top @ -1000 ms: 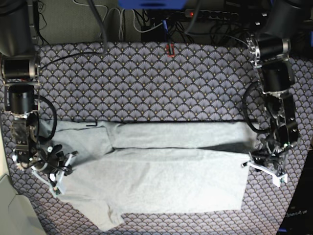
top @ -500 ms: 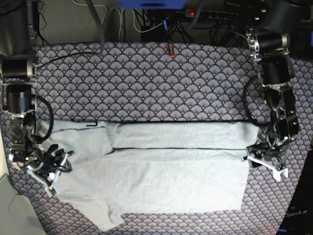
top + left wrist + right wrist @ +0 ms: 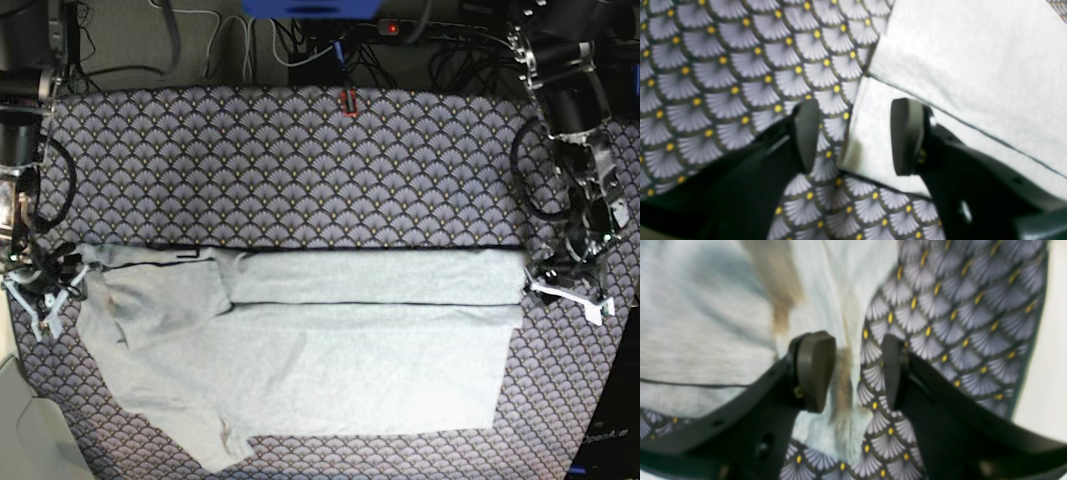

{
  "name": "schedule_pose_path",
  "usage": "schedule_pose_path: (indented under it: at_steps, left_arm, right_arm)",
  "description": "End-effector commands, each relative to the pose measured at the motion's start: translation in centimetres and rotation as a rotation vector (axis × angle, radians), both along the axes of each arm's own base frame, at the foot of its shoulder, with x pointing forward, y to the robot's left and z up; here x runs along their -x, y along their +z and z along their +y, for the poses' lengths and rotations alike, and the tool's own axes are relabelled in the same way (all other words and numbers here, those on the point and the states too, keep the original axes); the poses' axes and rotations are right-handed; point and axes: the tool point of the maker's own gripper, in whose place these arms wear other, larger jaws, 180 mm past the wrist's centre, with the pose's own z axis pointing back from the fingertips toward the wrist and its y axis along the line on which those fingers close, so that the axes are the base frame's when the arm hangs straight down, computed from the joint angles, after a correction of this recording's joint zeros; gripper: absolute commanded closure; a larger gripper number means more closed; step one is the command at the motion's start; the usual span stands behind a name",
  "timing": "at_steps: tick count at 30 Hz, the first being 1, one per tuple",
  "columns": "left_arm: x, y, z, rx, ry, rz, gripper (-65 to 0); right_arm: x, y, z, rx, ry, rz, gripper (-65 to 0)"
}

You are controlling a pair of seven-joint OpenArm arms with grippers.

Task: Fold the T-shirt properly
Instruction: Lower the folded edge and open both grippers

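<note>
The light grey T-shirt [image 3: 330, 360] lies flat across the near half of the scallop-patterned tablecloth [image 3: 300, 170], with a long band folded over along its far edge. My left gripper [image 3: 568, 293] is at the shirt's right end. In the left wrist view the left gripper [image 3: 855, 136] is open, straddling the T-shirt [image 3: 973, 60] where its corner edge lies on the cloth. My right gripper [image 3: 45, 305] is at the sleeve end on the left. In the blurred right wrist view the right gripper [image 3: 853, 371] is open over the edge of the T-shirt [image 3: 700, 323].
Cables and a power strip [image 3: 440, 30] run behind the table's far edge. A small red object [image 3: 348, 102] sits at the middle of that edge. The table's left edge and pale floor [image 3: 20, 430] lie close to my right arm.
Both grippers opened and let go of the shirt. Both moved toward the far side and outward. The left sleeve end now reaches further left.
</note>
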Motion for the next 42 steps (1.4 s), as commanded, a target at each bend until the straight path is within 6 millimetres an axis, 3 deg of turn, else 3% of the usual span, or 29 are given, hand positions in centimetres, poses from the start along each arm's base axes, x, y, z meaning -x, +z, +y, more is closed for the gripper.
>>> schedule_pose_path:
  at_steps: [1, 8, 25, 30, 38, 40, 42]
  left_arm:
    - [-0.9, 1.9, 1.0, -0.024, 0.007, -0.051, -33.2]
    - [-0.6, 1.4, 0.8, -0.019, 0.006, -0.041, -33.2]
    - [0.0, 0.7, 0.6, -0.016, 0.005, -0.024, -33.2]
    - [-0.1, 0.7, 0.6, -0.014, 0.005, -0.024, -33.2]
    - [0.4, 0.1, 0.6, -0.015, 0.004, -0.01, -33.2]
    - [0.4, 0.1, 0.6, -0.015, 0.004, -0.01, -33.2]
    - [0.4, 0.1, 0.6, -0.015, 0.004, -0.01, -33.2]
  right_arm:
    - [-0.5, 1.6, -0.5, 0.014, 0.009, -0.042, -28.2]
    - [1.1, 0.2, -0.4, 0.022, 0.017, -0.011, -28.2]
    - [1.7, 0.2, -1.5, 0.044, 0.01, 0.003, -28.2]
    - [3.1, -1.3, -1.4, 0.041, 0.012, 0.037, -28.2]
    - [3.3, -1.8, -0.8, 0.029, 0.014, 0.046, -27.9]
    - [3.2, -1.8, -0.7, 0.028, 0.015, 0.043, -26.0]
    - [3.2, -1.8, -0.6, 0.025, 0.016, 0.043, -20.0]
